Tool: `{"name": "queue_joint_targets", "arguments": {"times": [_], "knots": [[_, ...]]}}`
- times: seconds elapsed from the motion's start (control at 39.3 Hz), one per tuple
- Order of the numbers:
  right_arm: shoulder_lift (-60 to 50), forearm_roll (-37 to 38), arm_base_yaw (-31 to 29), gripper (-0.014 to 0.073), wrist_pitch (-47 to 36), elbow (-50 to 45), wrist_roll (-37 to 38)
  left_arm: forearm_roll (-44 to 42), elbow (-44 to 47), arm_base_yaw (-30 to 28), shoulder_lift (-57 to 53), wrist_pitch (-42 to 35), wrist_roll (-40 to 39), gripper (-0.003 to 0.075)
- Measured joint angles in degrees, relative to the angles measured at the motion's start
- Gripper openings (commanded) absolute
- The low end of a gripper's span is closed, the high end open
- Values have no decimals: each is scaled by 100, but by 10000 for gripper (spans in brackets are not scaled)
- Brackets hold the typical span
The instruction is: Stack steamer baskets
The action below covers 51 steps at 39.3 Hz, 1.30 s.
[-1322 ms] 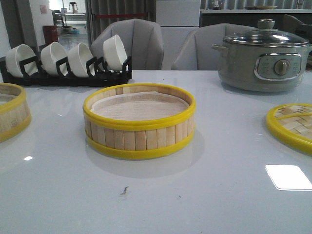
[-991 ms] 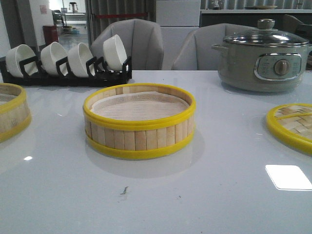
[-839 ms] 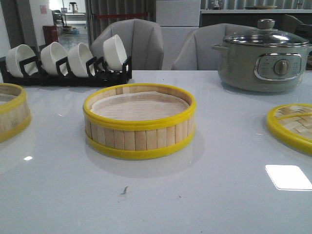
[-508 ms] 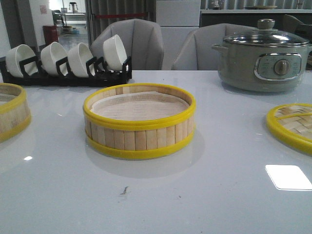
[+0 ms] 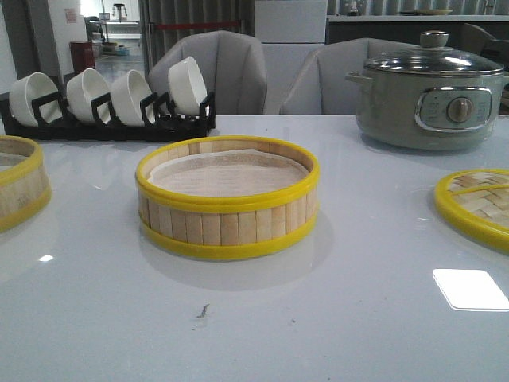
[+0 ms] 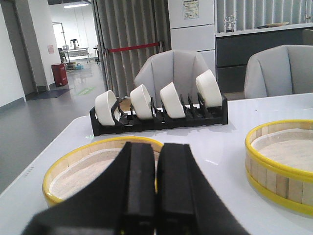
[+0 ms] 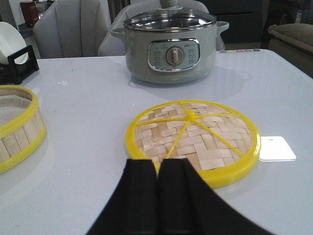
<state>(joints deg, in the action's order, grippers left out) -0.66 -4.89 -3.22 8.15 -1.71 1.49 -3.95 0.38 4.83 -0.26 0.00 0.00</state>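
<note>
One steamer basket (image 5: 227, 199) with bamboo slats, yellow bands and a white liner stands mid-table; it also shows as the basket (image 6: 281, 164) in the left wrist view and the basket (image 7: 17, 127) in the right wrist view. A second steamer basket (image 5: 17, 189) sits at the table's left edge, cut off in the front view. In the left wrist view that second basket (image 6: 83, 169) lies just beyond my left gripper (image 6: 156, 147), which is shut and empty. My right gripper (image 7: 158, 164) is shut and empty, near the woven lid (image 7: 193, 139). Neither gripper appears in the front view.
The flat woven lid (image 5: 477, 205) lies at the right. A grey electric pot (image 5: 429, 91) with a glass lid stands at the back right. A black rack (image 5: 107, 119) with several white bowls is at the back left. Grey chairs stand behind the table.
</note>
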Motion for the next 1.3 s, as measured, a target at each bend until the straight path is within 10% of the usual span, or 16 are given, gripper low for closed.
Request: {"name": "queue_joint_targets", "arguments": {"times": [0.56,1.07,1.3], "knots": [[0,0,0,66,0,0,9,689,-514,92,273,109,0,85],[0,0,0,66,0,0,9,-287,-7050,385,5125,3245,39,85],[0,0,0,66,0,0,9,-357,-8430,395,6303,4743,61,85]]}}
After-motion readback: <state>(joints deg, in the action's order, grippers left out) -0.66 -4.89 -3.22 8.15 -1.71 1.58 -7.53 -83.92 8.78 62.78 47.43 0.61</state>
